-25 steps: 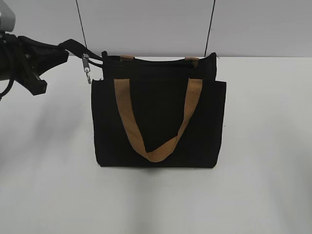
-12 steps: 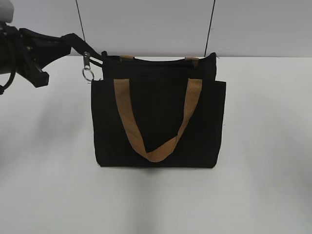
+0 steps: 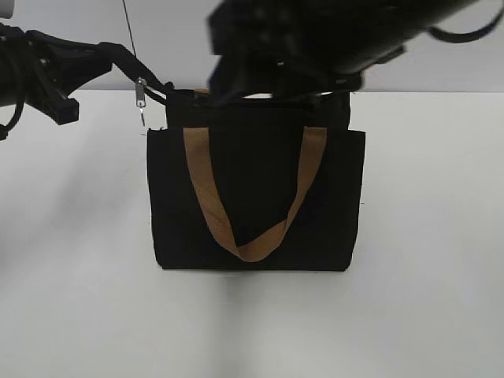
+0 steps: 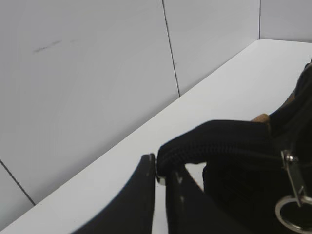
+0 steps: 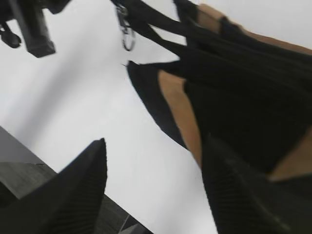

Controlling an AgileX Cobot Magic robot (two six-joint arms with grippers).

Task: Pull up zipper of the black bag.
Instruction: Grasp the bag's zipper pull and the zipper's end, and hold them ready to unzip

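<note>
Pinching the zipper's end tab with my left gripper [image 4: 161, 173] at ten o'clock of the black bag [image 3: 256, 197], my right gripper [image 5: 151, 190] hangs spread above it; the pull tab [image 3: 141, 93] remains ungrasped, the pull itself ahead.

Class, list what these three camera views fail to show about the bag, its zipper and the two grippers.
- Exterior: right arm, blurred, hides the black bag's top edge and zipper.
- Left wrist: left gripper grips a black strip; the zipper runs off the frame.
- Right wrist: right gripper open; motion blur smears the bag's top.
</note>
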